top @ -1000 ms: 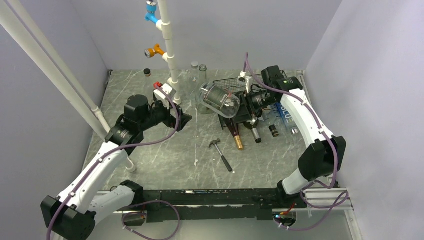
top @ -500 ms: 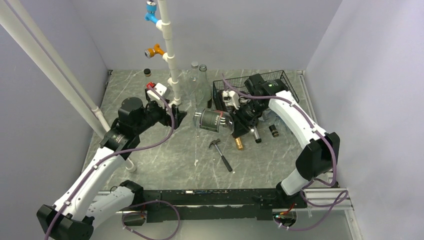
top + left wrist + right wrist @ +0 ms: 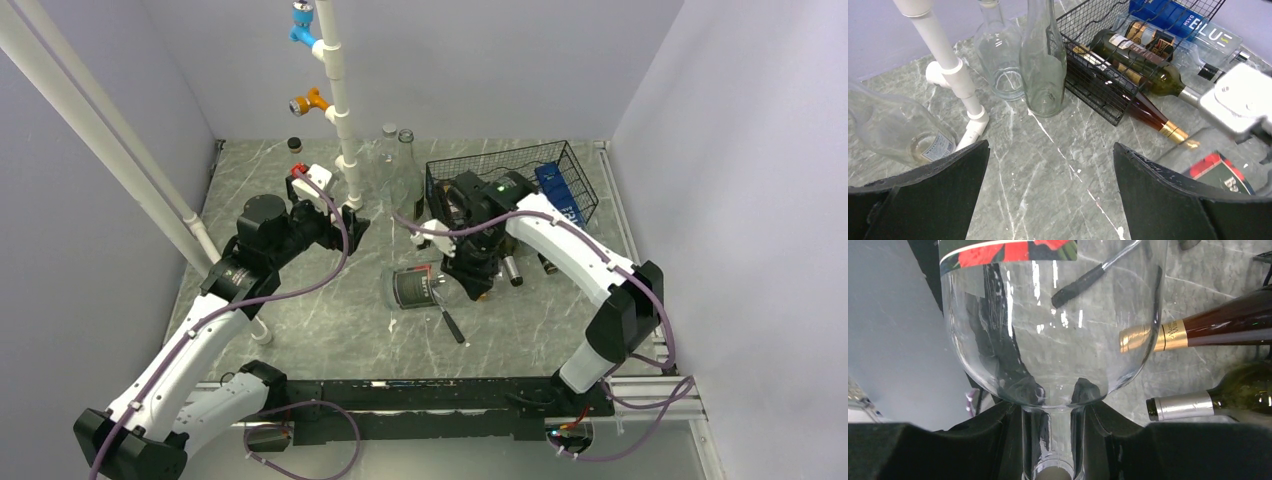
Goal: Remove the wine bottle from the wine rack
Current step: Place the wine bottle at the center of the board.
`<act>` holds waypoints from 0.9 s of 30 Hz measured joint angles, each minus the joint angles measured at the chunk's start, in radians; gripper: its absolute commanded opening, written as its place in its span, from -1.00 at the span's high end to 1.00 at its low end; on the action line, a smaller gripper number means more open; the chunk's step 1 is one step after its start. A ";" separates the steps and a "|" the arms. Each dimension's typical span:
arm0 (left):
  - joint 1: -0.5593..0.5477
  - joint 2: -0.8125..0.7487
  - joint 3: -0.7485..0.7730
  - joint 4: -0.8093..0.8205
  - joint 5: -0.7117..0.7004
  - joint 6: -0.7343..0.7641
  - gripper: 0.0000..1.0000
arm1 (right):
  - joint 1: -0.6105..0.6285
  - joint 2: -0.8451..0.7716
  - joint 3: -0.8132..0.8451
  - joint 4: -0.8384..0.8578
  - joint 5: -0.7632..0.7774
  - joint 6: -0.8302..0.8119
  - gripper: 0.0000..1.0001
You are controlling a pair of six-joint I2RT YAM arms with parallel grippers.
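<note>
Swung clear of the wine rack [image 3: 575, 160] over the past second, the clear wine bottle [image 3: 413, 288] now lies on its side low over the marble table [image 3: 330, 320], just beside a hammer [image 3: 452, 325]. The right gripper [image 3: 1053, 452] is clamped tight around the bottle's neck; the left gripper [image 3: 1048, 195] hangs with fingers spread wide, holding nothing, near a white pipe [image 3: 955, 75]
</note>
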 measured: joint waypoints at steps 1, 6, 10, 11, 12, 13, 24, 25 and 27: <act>0.000 0.001 0.000 0.000 -0.002 0.000 -0.98 | 0.023 0.002 0.000 -0.005 0.024 -0.004 1.00; 0.000 0.001 -0.003 0.000 -0.007 0.000 -0.98 | 0.122 0.022 0.003 -0.030 0.131 -0.024 1.00; 0.000 0.002 -0.005 0.000 -0.010 0.000 -0.98 | 0.190 0.051 0.014 -0.043 0.210 -0.042 1.00; 0.000 0.002 -0.005 0.000 -0.010 0.002 -0.98 | 0.205 0.058 0.017 -0.044 0.231 -0.045 1.00; 0.000 0.002 -0.005 0.000 -0.010 0.004 -0.98 | 0.222 0.067 0.021 -0.045 0.256 -0.050 1.00; 0.000 0.002 -0.005 0.000 -0.010 0.006 -0.98 | 0.232 0.073 0.024 -0.047 0.271 -0.053 1.00; 0.000 0.014 -0.005 0.000 -0.034 0.014 -0.98 | 0.363 0.114 0.039 -0.066 0.514 -0.097 1.00; 0.000 0.014 -0.005 0.000 -0.036 0.014 -0.98 | 0.377 0.116 0.039 -0.067 0.541 -0.101 1.00; 0.000 0.014 -0.005 0.000 -0.038 0.014 -0.98 | 0.401 0.122 0.039 -0.067 0.580 -0.106 1.00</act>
